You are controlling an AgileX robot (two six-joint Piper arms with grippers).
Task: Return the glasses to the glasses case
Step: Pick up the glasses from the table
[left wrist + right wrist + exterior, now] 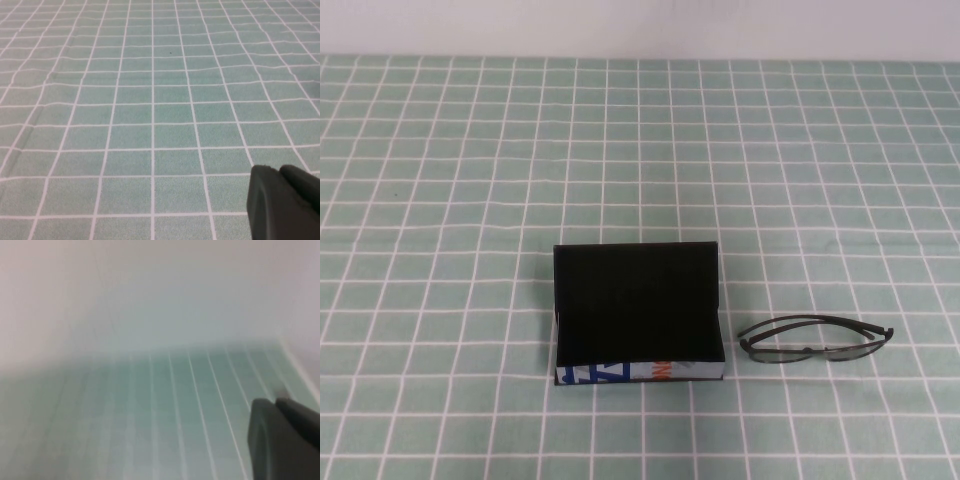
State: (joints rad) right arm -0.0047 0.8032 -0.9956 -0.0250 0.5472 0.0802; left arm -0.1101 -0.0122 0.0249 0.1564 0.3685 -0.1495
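Note:
The glasses case (638,315) stands open near the middle of the table in the high view, its black lid upright at the back and its white front side with blue and orange marks facing me. The glasses (814,341) lie folded on the cloth just right of the case, apart from it. Neither arm shows in the high view. My left gripper (280,170) is shut and empty over bare cloth in the left wrist view. My right gripper (275,401) is shut and empty over the cloth, near a pale wall, in the right wrist view.
A green tablecloth with a white grid (470,200) covers the whole table. A pale wall (640,25) runs along the far edge.

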